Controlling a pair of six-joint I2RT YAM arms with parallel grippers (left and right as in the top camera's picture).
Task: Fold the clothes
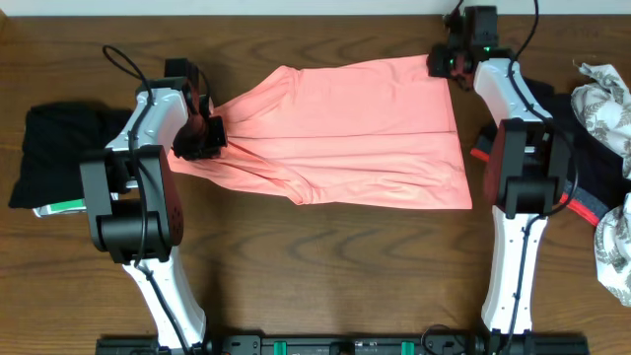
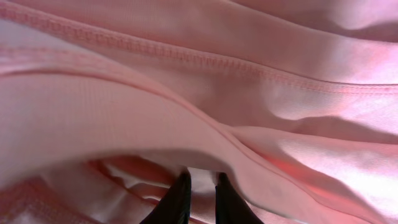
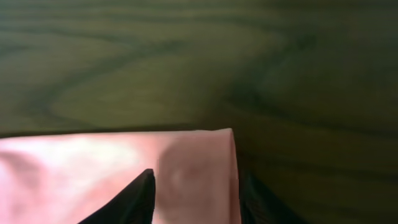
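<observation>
On the table (image 1: 325,256), left hand (image 2: 202,179) pinches the pink T-shirt (image 1: 355,128); right hand (image 3: 196,178) is released at its corner.

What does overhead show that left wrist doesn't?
Only overhead: the whole pink shirt spread on the wooden table, a black garment at left, patterned cloth at right, and the right pincer at the shirt's far corner. Only left wrist: a stitched seam up close, fabric pinched in the left pincer. Both: the shirt and that pincer.
</observation>
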